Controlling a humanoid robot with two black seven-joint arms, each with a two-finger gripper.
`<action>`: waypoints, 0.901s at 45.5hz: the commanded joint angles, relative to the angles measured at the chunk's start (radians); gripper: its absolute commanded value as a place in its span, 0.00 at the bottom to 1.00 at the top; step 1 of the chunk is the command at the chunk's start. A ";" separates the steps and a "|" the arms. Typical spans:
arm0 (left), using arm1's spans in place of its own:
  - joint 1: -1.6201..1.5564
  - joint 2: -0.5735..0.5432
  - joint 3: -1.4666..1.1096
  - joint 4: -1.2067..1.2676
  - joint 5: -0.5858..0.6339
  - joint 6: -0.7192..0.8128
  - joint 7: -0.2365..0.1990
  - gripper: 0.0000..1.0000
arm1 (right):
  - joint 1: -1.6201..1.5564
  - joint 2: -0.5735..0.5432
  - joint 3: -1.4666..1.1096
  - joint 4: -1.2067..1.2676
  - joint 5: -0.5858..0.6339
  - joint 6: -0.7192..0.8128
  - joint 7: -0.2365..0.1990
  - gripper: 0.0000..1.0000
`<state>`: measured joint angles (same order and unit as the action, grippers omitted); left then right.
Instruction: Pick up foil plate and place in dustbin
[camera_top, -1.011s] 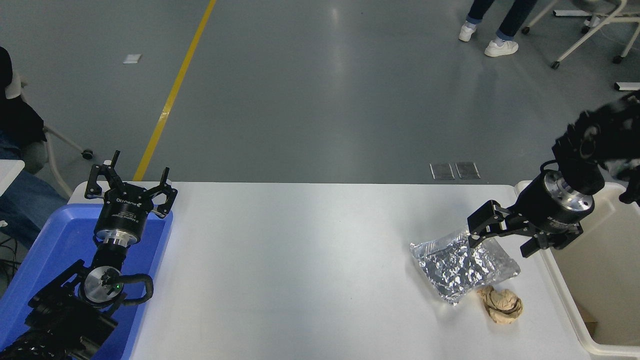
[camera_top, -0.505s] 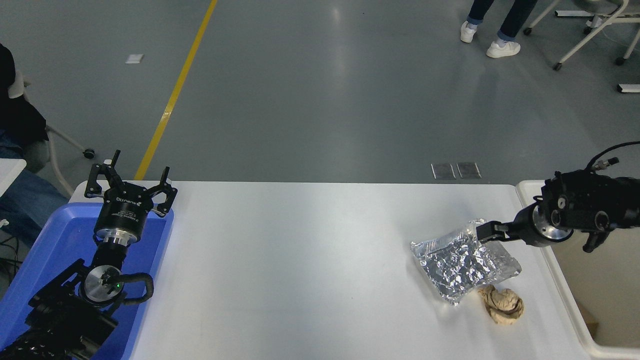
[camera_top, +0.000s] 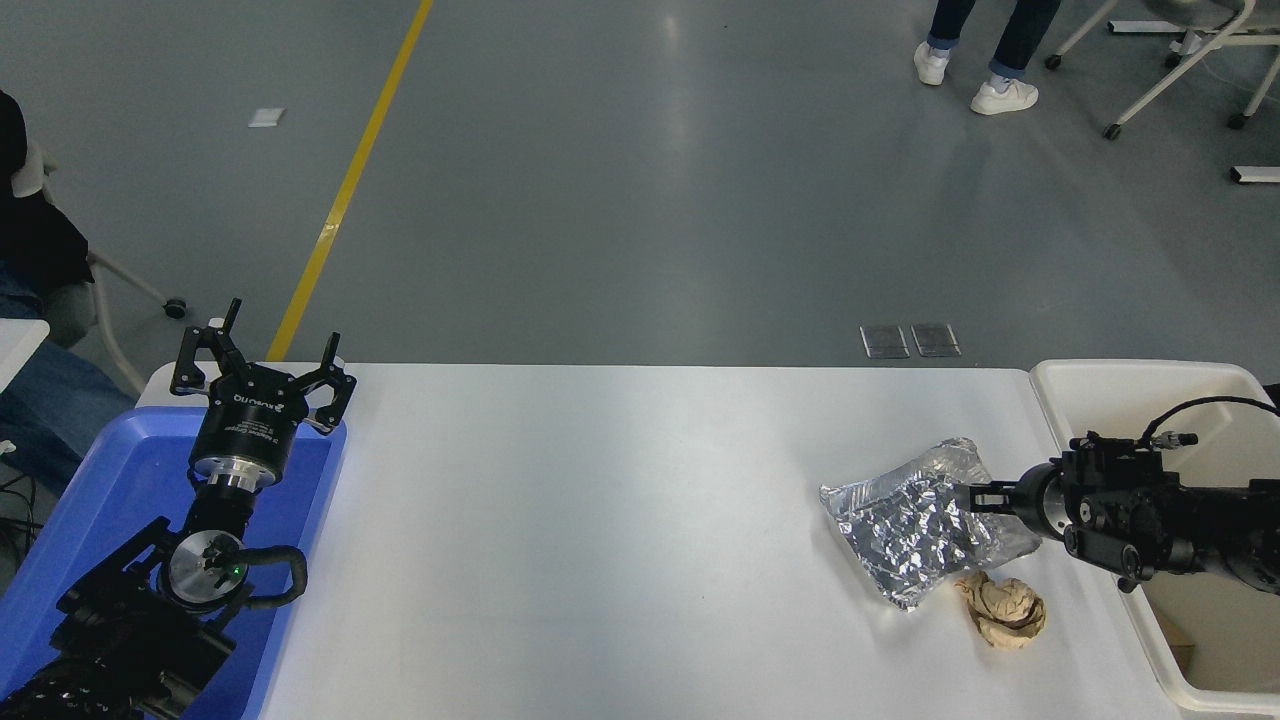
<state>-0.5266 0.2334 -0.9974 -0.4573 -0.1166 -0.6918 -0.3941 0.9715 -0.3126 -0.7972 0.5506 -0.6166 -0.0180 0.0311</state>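
Note:
The foil plate (camera_top: 915, 530) lies on the white table (camera_top: 600, 520) at the right, shiny and crinkled, its far corner raised. My right gripper (camera_top: 975, 497) comes in low and steeply tilted down from the right edge, across the dustbin's near rim. Its tip is at the plate's right edge, and I see it edge-on, so its state is unclear. The dustbin (camera_top: 1130, 372) is cream-white and stands against the table's right end. My left gripper (camera_top: 268, 352) is open and empty, parked level over the blue tray at the lower left.
A crumpled brown paper ball (camera_top: 1003, 608) lies just in front of the foil plate, touching its near edge. The blue tray (camera_top: 100, 500) sits at the table's left end. A person's legs (camera_top: 990, 60) and chair legs are far off at the top right.
My right arm has dropped from high above the dustbin to low and steeply tilted down, and the gripper has come down to the foil plate's right edge. The plate and my left arm have not moved.

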 joint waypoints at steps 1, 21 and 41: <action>0.000 0.000 0.000 0.000 0.000 0.000 0.001 1.00 | -0.027 0.007 0.018 -0.024 -0.005 -0.011 0.003 0.00; -0.001 0.000 0.000 0.000 0.000 0.000 0.003 1.00 | 0.196 -0.109 -0.115 0.213 0.008 0.001 0.009 0.00; -0.001 0.001 -0.001 -0.001 0.000 -0.002 0.003 1.00 | 1.107 -0.309 -0.551 0.920 0.135 0.229 0.036 0.00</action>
<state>-0.5277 0.2339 -0.9970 -0.4574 -0.1164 -0.6933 -0.3912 1.5845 -0.5634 -1.1017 1.1224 -0.5673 0.0665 0.0410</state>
